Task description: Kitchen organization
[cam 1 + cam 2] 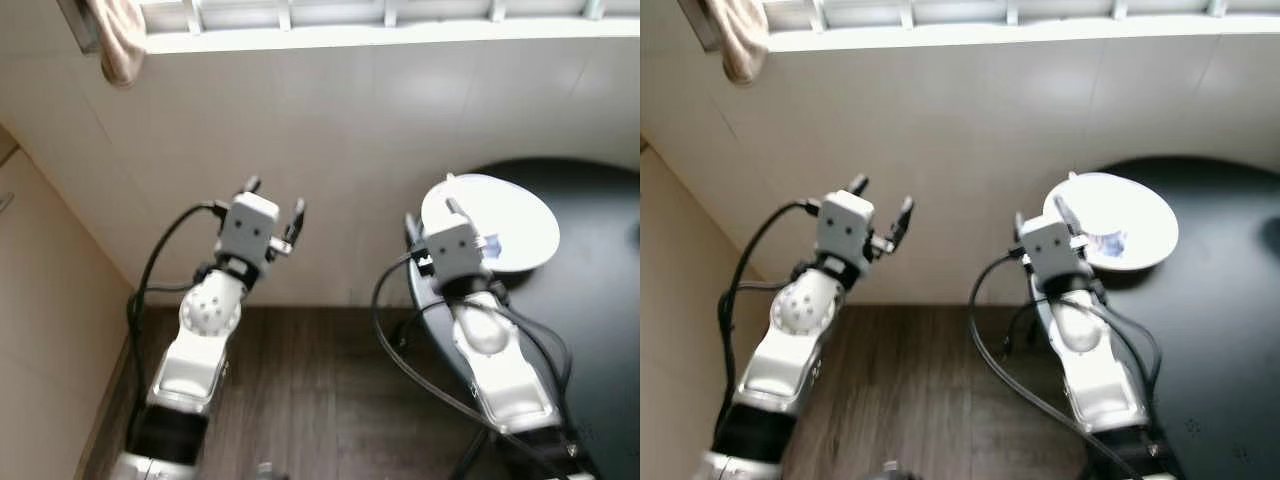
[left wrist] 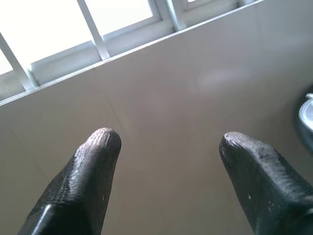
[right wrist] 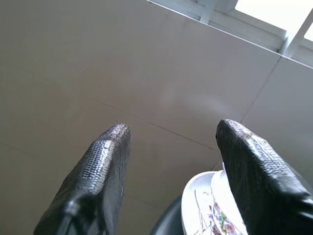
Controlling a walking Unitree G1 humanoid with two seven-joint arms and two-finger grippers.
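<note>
1. Surface (image 1: pixel 600 300): round, black, on my right side against the tiled wall (image 1: pixel 330 150).
2. Plate (image 1: pixel 510 215): white with floral print, resting on the surface's far-left edge.
3. Right hand (image 1: pixel 428 212): fingers spread, empty, raised at the plate's left rim; plate lay just ahead and right. I judged this the nearer arm.
4. Left hand (image 1: pixel 274 197): fingers spread, empty, facing the wall, well apart from the plate.
</note>
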